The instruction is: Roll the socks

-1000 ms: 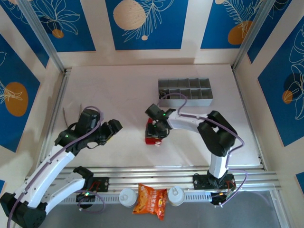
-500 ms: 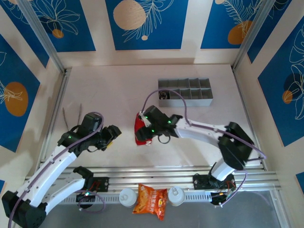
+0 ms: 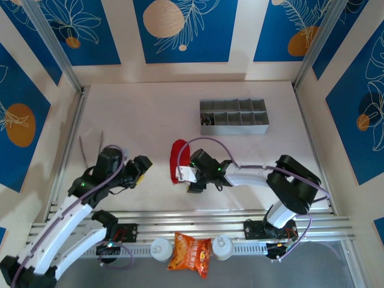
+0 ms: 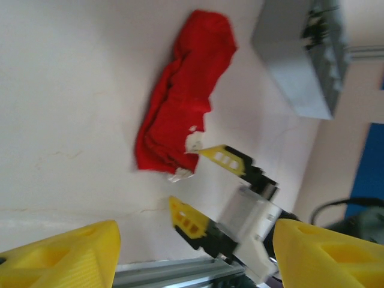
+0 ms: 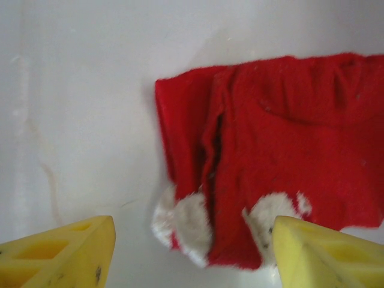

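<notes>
The red sock lies flat and stretched out on the white table, left of centre. In the right wrist view the red sock has its white-patched end pointing at my right gripper. That gripper is open and sits just short of that end. My right gripper is at the sock's near end. My left gripper hovers open to the sock's left, well apart from it. In the left wrist view are the red sock, the right gripper and my open left gripper. The black striped sock is out of view.
A grey compartment organizer stands at the back right of the table, also seen as the grey organizer. An orange snack bag lies on the front rail between two white cylinders. Thin sticks lie at the left edge.
The right gripper carried the bunched red sock left, let it go and pulled back to its near end. The sock now lies stretched flat. The left gripper stayed about where it was.
</notes>
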